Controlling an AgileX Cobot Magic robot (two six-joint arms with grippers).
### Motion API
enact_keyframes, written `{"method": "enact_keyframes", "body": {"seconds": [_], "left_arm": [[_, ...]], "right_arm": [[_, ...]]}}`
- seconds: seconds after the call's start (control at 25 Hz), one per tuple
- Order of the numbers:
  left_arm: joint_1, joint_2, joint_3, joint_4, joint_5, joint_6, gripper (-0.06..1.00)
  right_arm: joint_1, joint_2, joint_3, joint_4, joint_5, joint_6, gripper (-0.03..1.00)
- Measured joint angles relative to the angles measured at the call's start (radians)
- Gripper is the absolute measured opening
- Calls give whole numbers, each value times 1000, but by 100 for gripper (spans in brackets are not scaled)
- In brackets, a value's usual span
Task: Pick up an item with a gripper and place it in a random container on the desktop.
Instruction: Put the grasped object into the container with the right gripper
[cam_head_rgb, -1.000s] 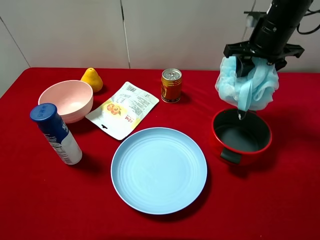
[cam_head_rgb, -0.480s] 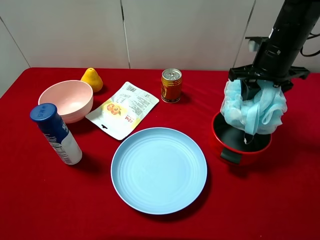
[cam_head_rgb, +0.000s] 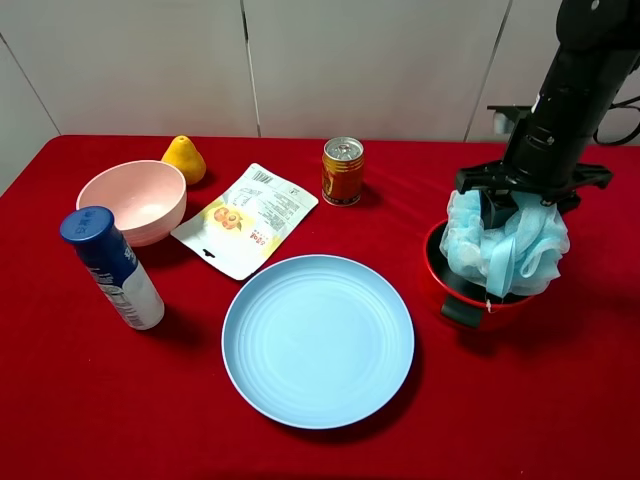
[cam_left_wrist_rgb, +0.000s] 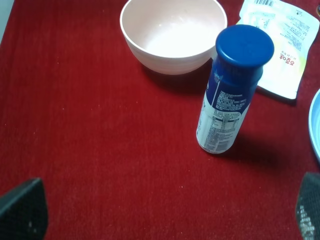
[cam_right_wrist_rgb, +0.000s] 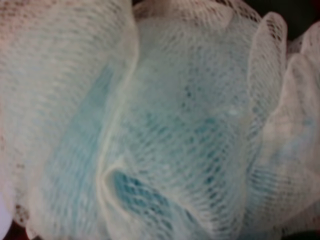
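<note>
My right gripper (cam_head_rgb: 528, 196) is shut on a pale blue mesh bath sponge (cam_head_rgb: 505, 245) and holds it low over a red pot (cam_head_rgb: 436, 283) at the right of the red table. The sponge's lower part hangs inside the pot's rim. In the right wrist view the sponge (cam_right_wrist_rgb: 160, 120) fills the picture and hides the fingers. My left gripper (cam_left_wrist_rgb: 165, 220) is open and empty above the table near a blue-capped white bottle (cam_left_wrist_rgb: 231, 95). It is out of the exterior high view.
A pink bowl (cam_head_rgb: 132, 200), the bottle (cam_head_rgb: 112, 268) and a yellow pear-shaped fruit (cam_head_rgb: 184, 158) are at the left. A snack pouch (cam_head_rgb: 246, 220) and a can (cam_head_rgb: 343, 171) lie mid-back. A blue plate (cam_head_rgb: 317, 340) sits in the middle front.
My right gripper has come down and slightly right with the sponge, from above the red pot to where the sponge's bottom sinks into it. The left side has not changed.
</note>
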Motion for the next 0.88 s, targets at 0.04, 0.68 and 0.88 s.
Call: {"method": "enact_keyframes", "body": {"seconds": [0.04,0.68,0.88], "left_arm": [[0,0,0,0,0,0,100],[0,0,0,0,0,0,100],[0,0,0,0,0,0,100]], "right_arm": [[0,0,11,0,-6,0,36],[0,0,40,9,-33,27,63],[0,0,40,11,-33,27,69]]}}
